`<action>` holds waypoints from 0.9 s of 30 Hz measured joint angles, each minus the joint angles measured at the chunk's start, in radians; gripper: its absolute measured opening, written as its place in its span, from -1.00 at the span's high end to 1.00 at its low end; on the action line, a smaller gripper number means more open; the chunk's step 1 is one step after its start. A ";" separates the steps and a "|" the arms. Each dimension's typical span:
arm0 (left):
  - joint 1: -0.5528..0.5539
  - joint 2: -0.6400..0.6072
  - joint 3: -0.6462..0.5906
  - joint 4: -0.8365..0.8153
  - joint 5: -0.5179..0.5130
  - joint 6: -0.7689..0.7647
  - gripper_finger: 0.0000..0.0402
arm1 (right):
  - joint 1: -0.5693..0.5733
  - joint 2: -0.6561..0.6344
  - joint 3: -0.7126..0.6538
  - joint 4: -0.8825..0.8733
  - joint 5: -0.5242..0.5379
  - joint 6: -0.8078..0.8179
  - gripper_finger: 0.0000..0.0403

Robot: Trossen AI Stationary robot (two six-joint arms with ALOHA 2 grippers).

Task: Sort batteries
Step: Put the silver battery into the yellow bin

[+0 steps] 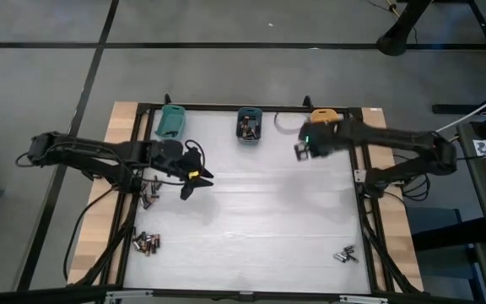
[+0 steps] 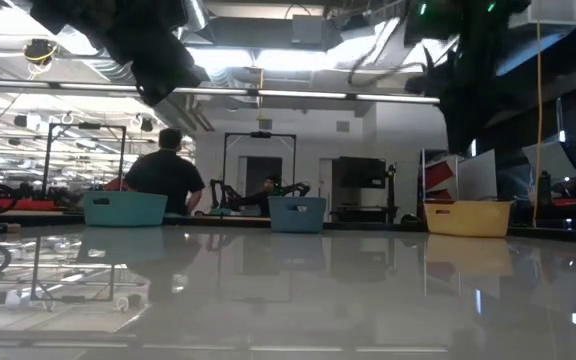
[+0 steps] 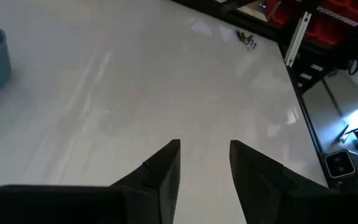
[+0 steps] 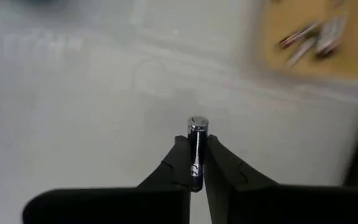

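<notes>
My right gripper (image 4: 197, 140) is shut on one dark battery (image 4: 197, 132) and hangs above the table beside the orange bin (image 1: 325, 116), which holds several batteries (image 4: 309, 38). My left gripper (image 3: 204, 149) is open with nothing between its fingers; it hovers left of the table's middle (image 1: 197, 179). Loose batteries lie on the table in small heaps at the left (image 1: 148, 196), near left (image 1: 146, 243) and near right (image 1: 346, 253). The teal bin (image 1: 171, 122) and blue bin (image 1: 249, 125) stand along the far edge. My right gripper pinches the battery's dark body (image 4: 196, 158) between its two fingers. The battery lies along the fingers, and its silvery end (image 4: 197, 122) sticks out past the fingertips. The fingers point steeply down, and the battery is lifted clear of the table.
The white tabletop (image 1: 260, 203) lies open between the two arms. A black frame (image 1: 365, 211) runs around the table. The blue bin holds several batteries. In the low view a person (image 2: 168, 175) sits in the room beyond the bins.
</notes>
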 joint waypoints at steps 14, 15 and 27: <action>0.146 -0.013 0.000 0.121 -0.119 -0.209 0.36 | -0.558 0.083 0.000 0.089 -0.028 -0.423 0.89; 0.151 -0.013 0.000 0.143 -0.121 -0.223 0.36 | -0.575 0.109 0.000 0.096 -0.028 -0.439 0.89; 0.084 -0.012 0.000 0.216 -0.310 -0.479 0.36 | -0.619 0.367 0.000 0.214 -0.012 -0.670 0.80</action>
